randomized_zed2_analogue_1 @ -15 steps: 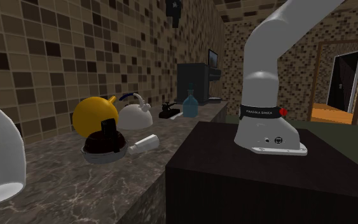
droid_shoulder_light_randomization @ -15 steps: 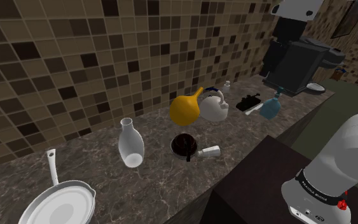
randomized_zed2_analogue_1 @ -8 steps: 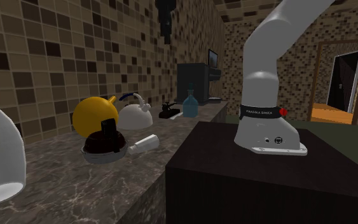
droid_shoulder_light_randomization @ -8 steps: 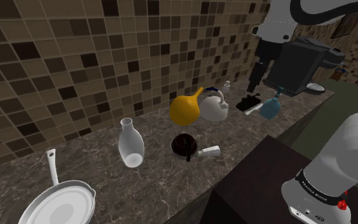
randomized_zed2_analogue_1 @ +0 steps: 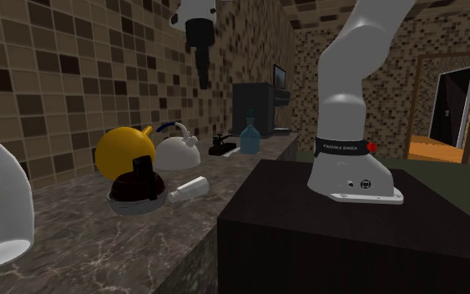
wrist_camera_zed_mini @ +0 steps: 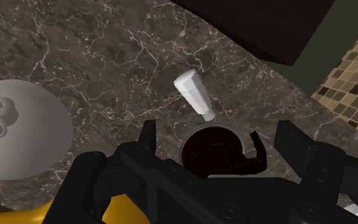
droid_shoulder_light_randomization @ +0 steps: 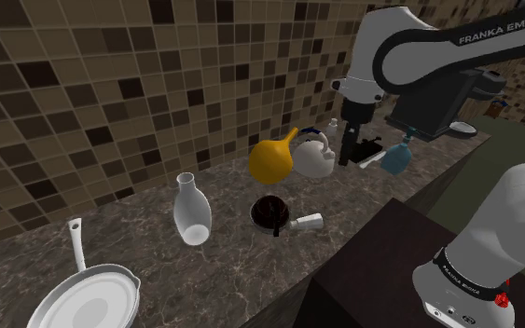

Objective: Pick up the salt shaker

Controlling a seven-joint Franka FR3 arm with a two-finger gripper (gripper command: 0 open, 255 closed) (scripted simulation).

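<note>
The salt shaker [droid_shoulder_light_randomization: 307, 222] is a small white cylinder lying on its side on the dark marble counter [droid_shoulder_light_randomization: 232, 270], right beside a dark cup [droid_shoulder_light_randomization: 270, 212]. It also lies by that cup in the second exterior view [randomized_zed2_analogue_1: 187, 189]. My black gripper [droid_shoulder_light_randomization: 347, 154] hangs high over the counter, pointing down, near the white kettle [droid_shoulder_light_randomization: 314, 157]. In the second exterior view the gripper [randomized_zed2_analogue_1: 203, 79] is well above the shaker. The wrist view has the fingers wide apart with nothing between them [wrist_camera_zed_mini: 220, 137], and the shaker [wrist_camera_zed_mini: 194, 95] lies far below, beyond the dark cup [wrist_camera_zed_mini: 215, 153].
A yellow jug [droid_shoulder_light_randomization: 271, 160], a white vase [droid_shoulder_light_randomization: 191, 211] and a white pan [droid_shoulder_light_randomization: 88, 298] stand along the counter. A black object [droid_shoulder_light_randomization: 365, 149], a blue bottle [droid_shoulder_light_randomization: 397, 158] and a dark coffee machine [droid_shoulder_light_randomization: 433, 93] are at the far end. The tiled wall [droid_shoulder_light_randomization: 111, 93] is behind.
The arm has swung down and toward the shoulder view's left, bringing the gripper from the top edge to above the kettle. The objects on the counter have not moved.
</note>
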